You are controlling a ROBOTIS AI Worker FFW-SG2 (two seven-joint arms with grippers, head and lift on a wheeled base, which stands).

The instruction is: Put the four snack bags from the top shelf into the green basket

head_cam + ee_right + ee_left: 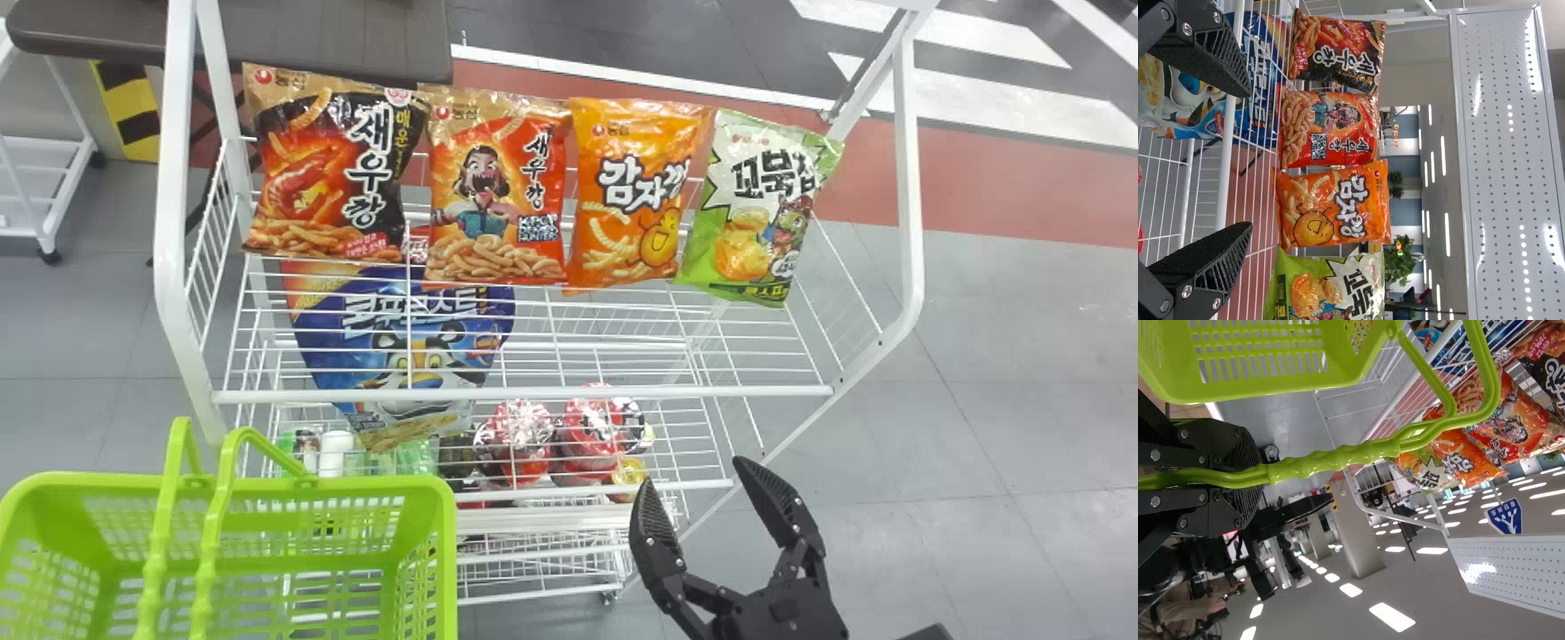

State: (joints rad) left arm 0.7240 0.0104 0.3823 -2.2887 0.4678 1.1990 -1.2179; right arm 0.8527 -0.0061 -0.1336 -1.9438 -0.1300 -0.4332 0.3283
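Four snack bags stand side by side on the rack's top shelf: a black-red one (pixel 329 169), a red one (pixel 496 191), an orange one (pixel 633 196) and a green one (pixel 760 209). My right gripper (pixel 698 476) is open and empty, in front of the rack at its right, lower in the picture than the bags. In the right wrist view, the right gripper (pixel 1250 160) points toward the bags, its fingers spread wide. The green basket (pixel 356 487) is at the front left. My left gripper (pixel 1248 477) is shut on the basket's handles (pixel 1331 459).
The white wire rack (pixel 524 391) has a front rail below the bags. A blue cereal bag (pixel 400 329) and red-wrapped packs (pixel 596 427) sit on lower levels. A dark table (pixel 240 40) stands behind at the left; a white perforated panel (pixel 1505 160) rises beyond the rack.
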